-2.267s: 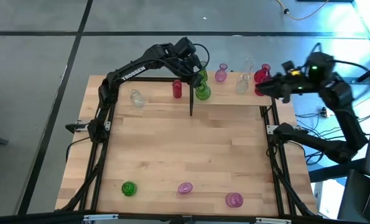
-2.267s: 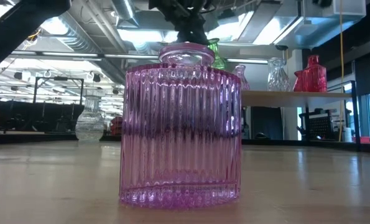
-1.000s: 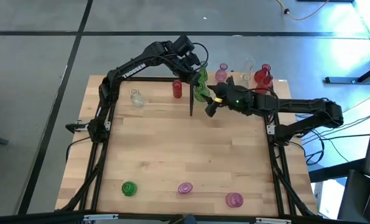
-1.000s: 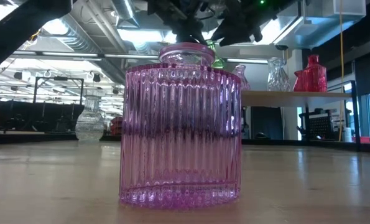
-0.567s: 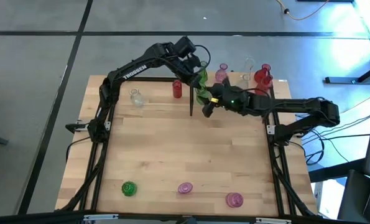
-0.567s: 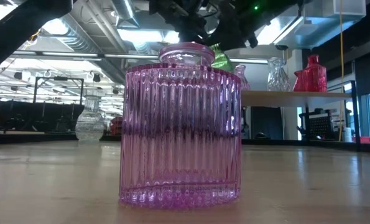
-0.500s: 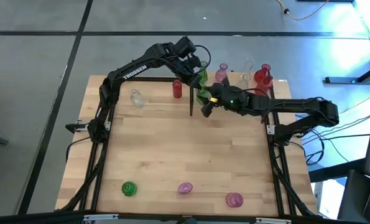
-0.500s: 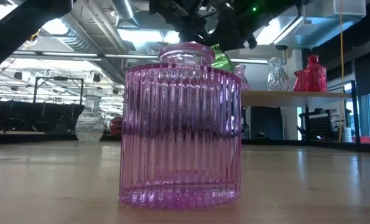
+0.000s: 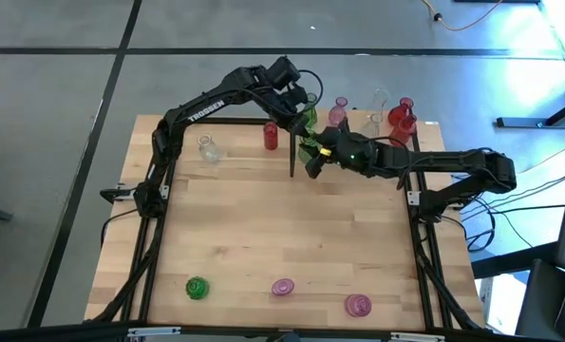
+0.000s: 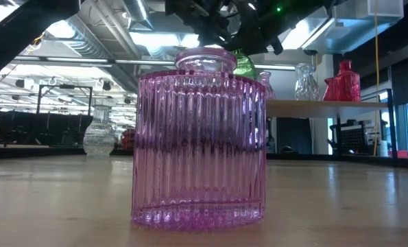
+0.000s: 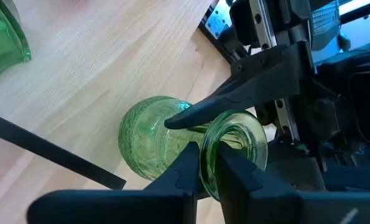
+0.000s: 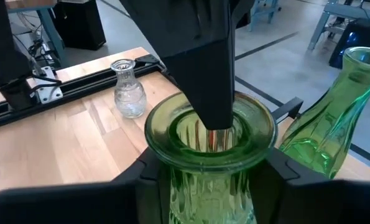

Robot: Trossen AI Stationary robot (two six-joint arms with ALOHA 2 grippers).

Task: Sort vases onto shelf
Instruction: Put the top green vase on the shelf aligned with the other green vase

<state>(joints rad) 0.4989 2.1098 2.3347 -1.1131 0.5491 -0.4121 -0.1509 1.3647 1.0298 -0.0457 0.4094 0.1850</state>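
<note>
The shelf takes up the back right of the table, whose far edge is lined with vases: clear, red, tall green, pink, clear, red. Three more stand along the table's near edge: green, pink, pink. A ribbed pink jar fills the low view, hiding much behind it. A round green vase sits tilted beside the black post. The left gripper pinches its rim, one finger inside the mouth. The right gripper, reaching in from the side, clamps its neck.
</note>
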